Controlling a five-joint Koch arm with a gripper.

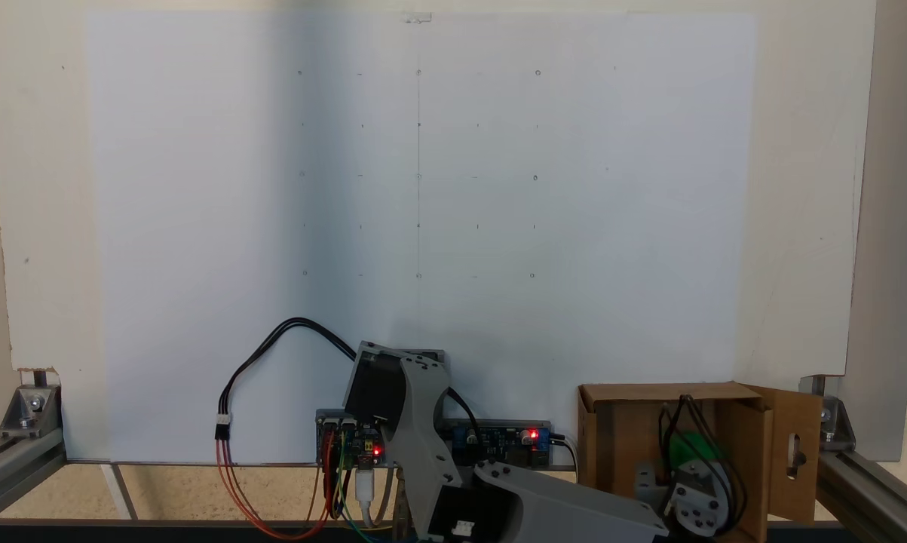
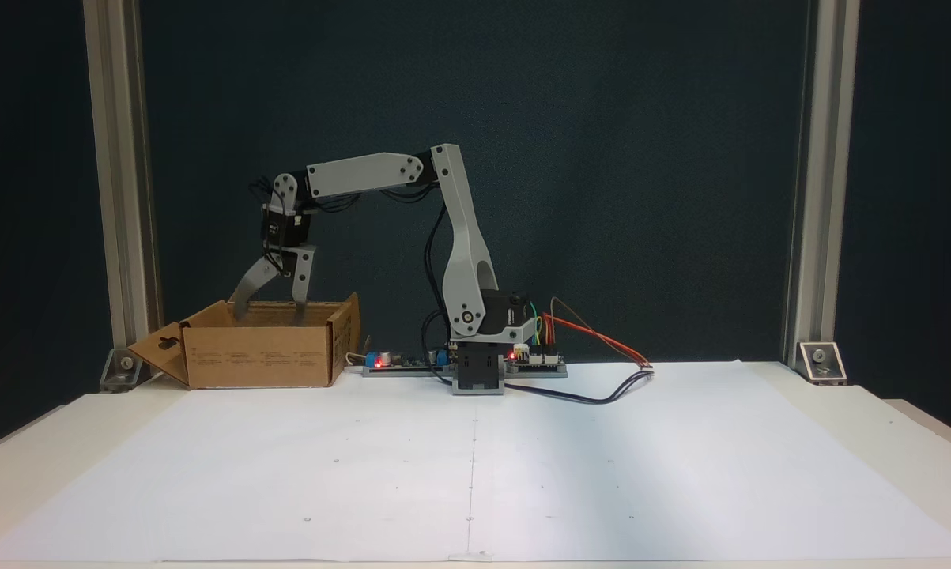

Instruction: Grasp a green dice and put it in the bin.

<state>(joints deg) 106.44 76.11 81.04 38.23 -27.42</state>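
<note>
The bin (image 2: 262, 352) sits at the back edge of the desk (image 2: 56, 435), just beside the arm's base; in front of it the white paper sheet (image 2: 475, 458) lies bare and wide. The pincer (image 2: 271, 310) hangs over the bin's open top, its two fingers spread apart, tips dipping just inside the rim and holding nothing. The green dice (image 1: 690, 446) shows inside the bin, beneath the wrist.
</note>
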